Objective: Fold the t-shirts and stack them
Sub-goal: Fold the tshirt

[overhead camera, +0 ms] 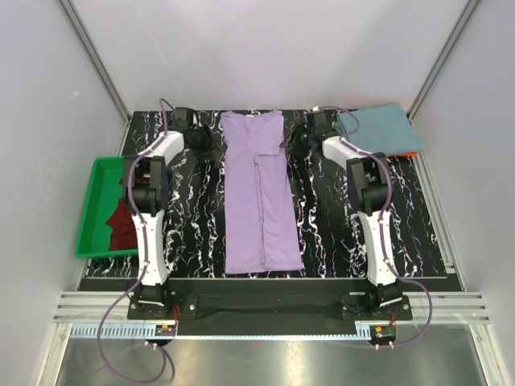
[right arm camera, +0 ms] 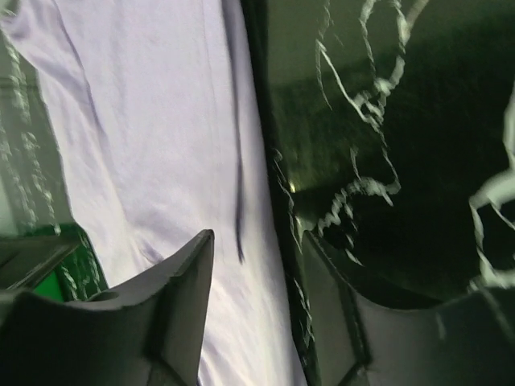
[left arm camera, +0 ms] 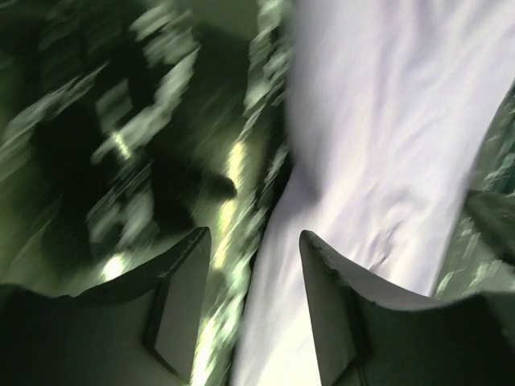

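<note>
Lavender shirt point(overhead camera: 259, 193), folded into a long strip, lies mid-frame. Left gripper point(overhead camera: 203, 143) and right gripper point(overhead camera: 298, 143) flank its upper end, just beside its edges, jaws apart and empty. Teal shirt point(overhead camera: 376, 129) upper right; maroon shirt point(overhead camera: 122, 225) in tray point(overhead camera: 92, 201), left.

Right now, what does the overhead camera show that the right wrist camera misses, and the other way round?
Only overhead: the teal-blue shirt folded at the far right, and the maroon shirt in the green tray. Only the right wrist: the right end effector up close, open with nothing between its fingers. Both: the lavender shirt lying on the black marbled table.
</note>
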### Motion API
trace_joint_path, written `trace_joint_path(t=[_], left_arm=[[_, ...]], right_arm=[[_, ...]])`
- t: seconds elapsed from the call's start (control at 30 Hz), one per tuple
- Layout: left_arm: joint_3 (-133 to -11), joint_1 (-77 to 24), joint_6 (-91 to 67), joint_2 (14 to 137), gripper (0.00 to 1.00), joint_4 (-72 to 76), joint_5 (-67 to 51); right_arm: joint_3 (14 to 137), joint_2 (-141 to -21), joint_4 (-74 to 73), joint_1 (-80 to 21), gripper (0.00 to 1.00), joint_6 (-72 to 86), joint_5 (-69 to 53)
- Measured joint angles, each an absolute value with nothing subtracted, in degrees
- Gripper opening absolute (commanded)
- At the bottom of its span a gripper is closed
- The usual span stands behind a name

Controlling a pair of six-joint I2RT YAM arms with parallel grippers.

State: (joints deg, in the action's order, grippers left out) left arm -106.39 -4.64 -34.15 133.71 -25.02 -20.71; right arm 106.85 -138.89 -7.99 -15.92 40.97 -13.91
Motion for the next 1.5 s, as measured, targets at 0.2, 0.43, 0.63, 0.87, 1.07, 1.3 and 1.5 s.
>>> trace_joint_path(t=[0.2, 0.43, 0.63, 0.87, 1.07, 1.3, 1.5], left_arm=[[-82.32, -3.84, -31.29, 108.40, 0.55, -28.88, -12.73], [-55.13, -13.72, -31.73, 78.96, 0.60, -25.45, -12.64], [-35.00, -14.28, -33.45, 62.74, 0.63, -28.58, -14.39], [-28.91, -26.28, -42.26, 54.41, 0.64, -26.68, -13.93], [-19.75, -29.39, -49.47, 50.04, 0.63, -24.01, -12.32], [-15.55, -30.70, -54.61, 50.54, 0.56, -15.84, -13.06], [-15.40, -30.81, -55.81, 50.94, 0.51, -15.59, -12.43]], right_arm=[[105.25, -132.49, -22.44, -15.38, 0.58, 36.12, -12.93], [79.00, -107.79, -32.34, -17.37, 0.55, 32.58, -13.19], [53.28, -85.27, -32.97, -29.26, 0.57, 36.88, -14.22], [37.76, -78.50, -31.35, -39.40, 0.58, 46.22, -12.16], [34.83, -72.07, -32.16, -39.42, 0.57, 48.88, -8.51], [32.49, -73.08, -26.28, -39.42, 0.51, 49.89, -8.71], [30.48, -73.14, -21.58, -39.44, 0.44, 52.21, -10.87]])
